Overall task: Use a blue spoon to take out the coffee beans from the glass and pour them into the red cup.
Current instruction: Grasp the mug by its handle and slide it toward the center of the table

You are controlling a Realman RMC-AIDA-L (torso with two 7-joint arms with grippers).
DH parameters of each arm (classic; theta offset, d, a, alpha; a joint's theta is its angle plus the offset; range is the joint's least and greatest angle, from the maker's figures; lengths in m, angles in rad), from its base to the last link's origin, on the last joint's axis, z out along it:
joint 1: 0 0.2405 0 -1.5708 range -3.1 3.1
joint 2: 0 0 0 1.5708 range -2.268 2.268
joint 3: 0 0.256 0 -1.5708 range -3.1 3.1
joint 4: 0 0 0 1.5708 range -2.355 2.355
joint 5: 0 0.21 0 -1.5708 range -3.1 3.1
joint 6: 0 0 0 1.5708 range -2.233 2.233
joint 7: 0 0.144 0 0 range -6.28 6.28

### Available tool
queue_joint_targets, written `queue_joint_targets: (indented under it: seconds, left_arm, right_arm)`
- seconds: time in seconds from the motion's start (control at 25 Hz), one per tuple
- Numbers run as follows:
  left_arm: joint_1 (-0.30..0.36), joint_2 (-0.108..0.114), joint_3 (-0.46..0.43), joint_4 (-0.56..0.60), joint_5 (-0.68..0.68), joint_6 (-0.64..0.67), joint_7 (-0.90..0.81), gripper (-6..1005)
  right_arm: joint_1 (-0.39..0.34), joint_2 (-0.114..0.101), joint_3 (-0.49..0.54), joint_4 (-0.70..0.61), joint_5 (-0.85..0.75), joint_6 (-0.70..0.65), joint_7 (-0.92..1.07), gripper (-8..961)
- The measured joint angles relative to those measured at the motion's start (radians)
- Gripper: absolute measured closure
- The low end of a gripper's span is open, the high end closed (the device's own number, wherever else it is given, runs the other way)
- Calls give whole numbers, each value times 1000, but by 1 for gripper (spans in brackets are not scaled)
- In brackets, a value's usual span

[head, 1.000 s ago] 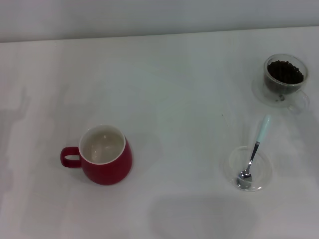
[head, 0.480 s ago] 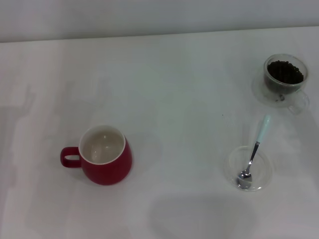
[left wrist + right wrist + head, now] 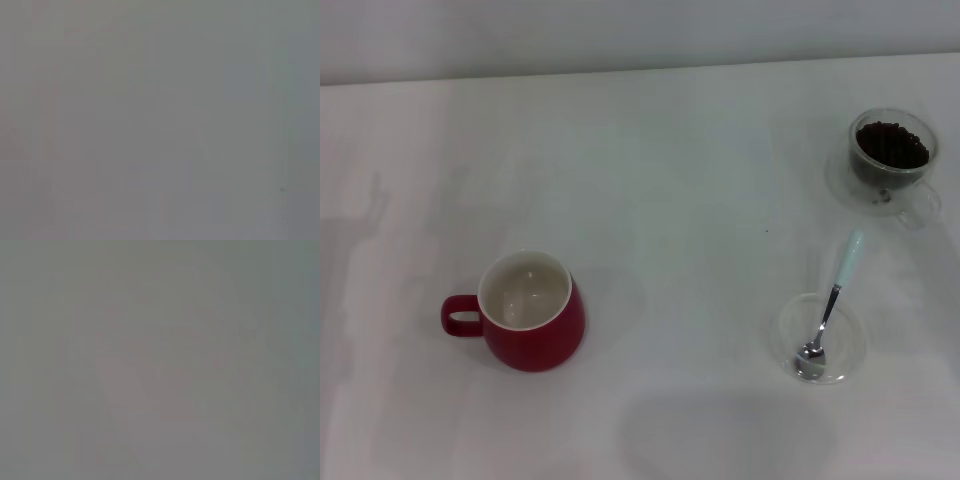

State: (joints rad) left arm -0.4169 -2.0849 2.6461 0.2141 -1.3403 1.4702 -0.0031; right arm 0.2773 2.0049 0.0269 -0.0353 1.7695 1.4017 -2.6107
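The red cup (image 3: 533, 318) stands upright at the left of the white table, its white inside empty and its loop handle pointing left. At the far right the clear glass (image 3: 892, 160) holds a heap of dark coffee beans (image 3: 891, 145). Nearer the front, the blue spoon (image 3: 831, 303) lies with its metal bowl in a flat clear dish (image 3: 848, 345) and its pale handle pointing toward the glass. Neither gripper shows in the head view. Both wrist views show only a plain grey surface.
The white table (image 3: 680, 200) runs back to a pale wall. Faint shadows lie on its left side and near the front edge. Nothing else stands on it.
The objects have not moved. Only the faint shadows at the left of the table have shifted slightly.
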Motion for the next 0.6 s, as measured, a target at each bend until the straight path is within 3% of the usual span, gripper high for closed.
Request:
queue_joint_targets:
  seconds: [0.6]
  left_arm:
    - [37,0,12,0,12,1,2,111]
  right_arm:
    - [-30,-2,-70,20,-7,28,6,76]
